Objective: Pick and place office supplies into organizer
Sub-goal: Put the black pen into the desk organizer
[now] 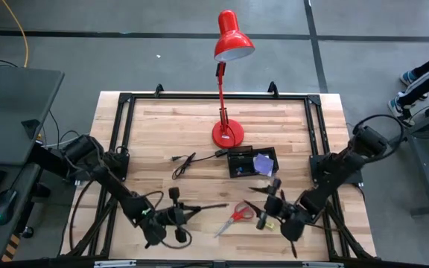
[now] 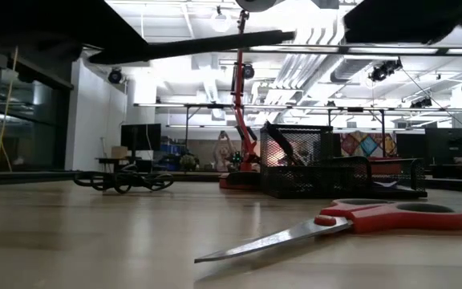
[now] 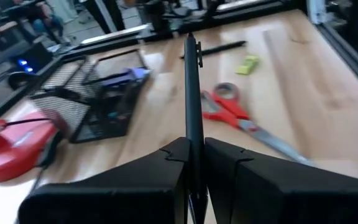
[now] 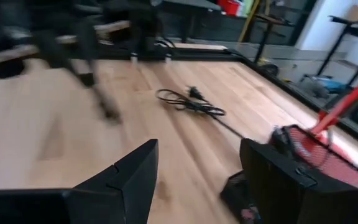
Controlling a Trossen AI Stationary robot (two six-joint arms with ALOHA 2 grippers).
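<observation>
My left gripper (image 1: 179,214) hovers over the table's near left part, shut on a thin black pen (image 1: 203,208) that points toward the right. The red-handled scissors (image 1: 237,216) lie flat on the wood just beyond the pen's tip. A tiny yellow-green piece (image 3: 248,64) and a second black pen (image 3: 213,48) lie past them. My right gripper (image 1: 270,207) is open above the table near the scissors' handles, touching nothing. The black mesh organizer (image 1: 252,162) stands in front of the lamp base, with a purple sticky-note pad (image 1: 263,162) in it. My left gripper pinches the black pen (image 3: 191,134) between its two fingers, near the pen's back end. The pen runs along the fingers and sticks out forward past their tips (image 3: 190,50). It is lifted clear of the table and lies about level, high in the low view (image 2: 191,46).
The red desk lamp (image 1: 228,132) stands at the table's middle far side, right behind the organizer. A thin black cable (image 1: 185,162) lies coiled left of the organizer. Bare wood lies in the near left and far left parts. A black frame (image 1: 214,97) rims the table.
</observation>
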